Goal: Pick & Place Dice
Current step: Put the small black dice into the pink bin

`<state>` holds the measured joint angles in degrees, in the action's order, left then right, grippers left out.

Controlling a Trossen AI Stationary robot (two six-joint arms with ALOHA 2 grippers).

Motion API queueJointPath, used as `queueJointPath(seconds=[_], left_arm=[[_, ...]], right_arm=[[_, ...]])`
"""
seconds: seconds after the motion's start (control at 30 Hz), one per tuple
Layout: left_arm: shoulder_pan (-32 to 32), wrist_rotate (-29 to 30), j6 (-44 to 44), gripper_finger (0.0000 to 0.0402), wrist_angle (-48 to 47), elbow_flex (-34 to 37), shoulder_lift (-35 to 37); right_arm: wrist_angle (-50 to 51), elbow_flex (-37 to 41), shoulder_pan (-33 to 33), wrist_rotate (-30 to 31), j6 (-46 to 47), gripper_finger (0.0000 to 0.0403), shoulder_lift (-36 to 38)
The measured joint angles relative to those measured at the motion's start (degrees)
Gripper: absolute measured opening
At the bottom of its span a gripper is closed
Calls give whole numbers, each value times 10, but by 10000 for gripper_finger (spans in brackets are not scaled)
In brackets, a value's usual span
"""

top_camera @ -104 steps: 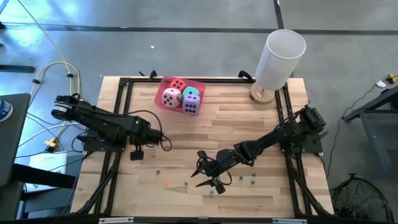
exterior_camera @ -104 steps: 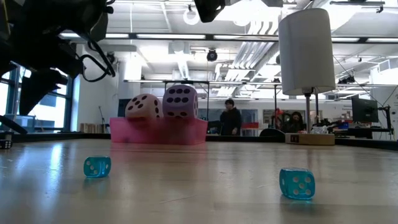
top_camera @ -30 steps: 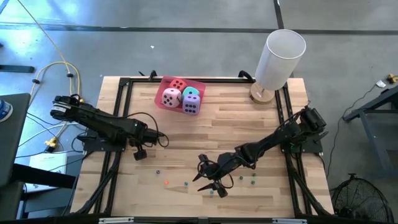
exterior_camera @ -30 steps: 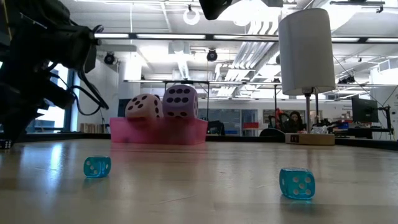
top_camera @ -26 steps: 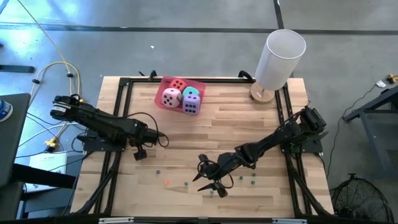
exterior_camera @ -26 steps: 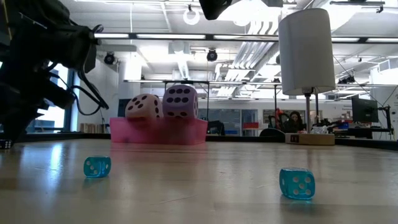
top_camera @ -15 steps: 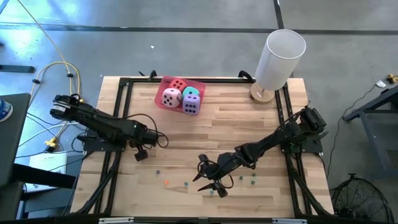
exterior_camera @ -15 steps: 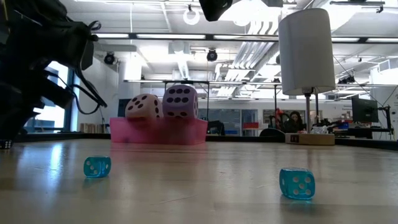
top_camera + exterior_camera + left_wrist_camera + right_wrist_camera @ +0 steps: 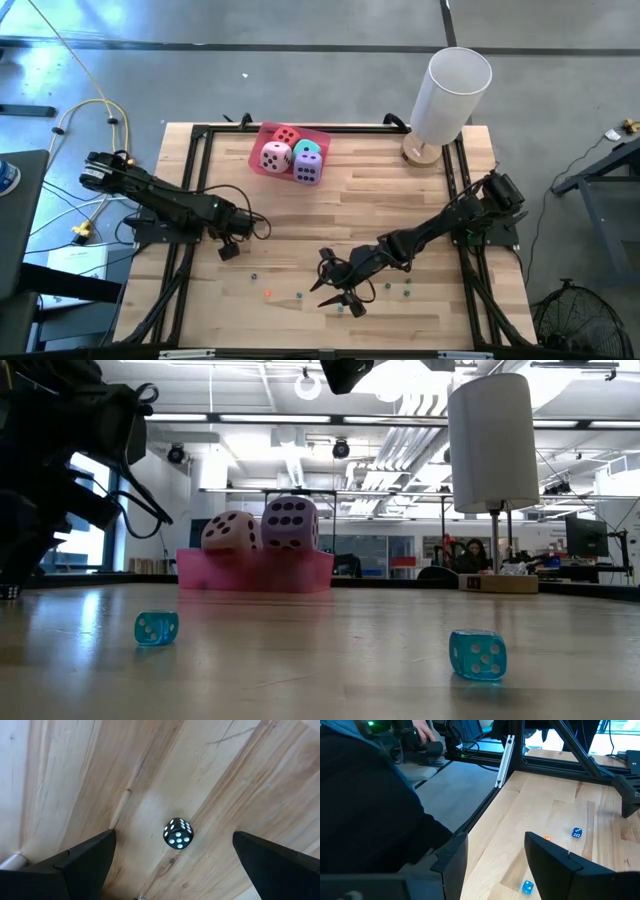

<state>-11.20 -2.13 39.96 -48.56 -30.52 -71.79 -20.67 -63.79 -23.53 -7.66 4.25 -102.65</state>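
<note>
the left gripper [image 9: 172, 865] hangs over the left side of the bench [image 9: 400, 190], fingers [image 9: 80, 862] spread wide and released, with a tiny black die [image 9: 178, 833] lying on the wood between them, untouched. the right gripper [image 9: 337, 284] sits high near the front middle, fingers part open around nothing, small blue dice [image 9: 576, 832] and an orange one [image 9: 547, 838] scattered just beside it. the big red, pink, teal and purple dice [image 9: 308, 168] sit packed in the pink tray [image 9: 262, 133] at the back.
</note>
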Motion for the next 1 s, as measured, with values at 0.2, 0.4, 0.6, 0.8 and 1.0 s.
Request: queueJointPath(seconds=[0.2,0.4,0.6,0.8,1.0], left_arm=[[0,3,2,397,4,0,0],[0,4,-7,390,8,-1,0],[0,8,-18,369,10,-11,-1],[0,9,-14,344,15,-11,-1],[0,0,7,295,12,-13,-1]], right_arm=[[0,0,0,0,0,188,0],[1,0,0,0,0,188,0],[3,0,0,2,0,188,0],[4,0,0,2,0,188,0],[7,0,3,2,-2,188,0]])
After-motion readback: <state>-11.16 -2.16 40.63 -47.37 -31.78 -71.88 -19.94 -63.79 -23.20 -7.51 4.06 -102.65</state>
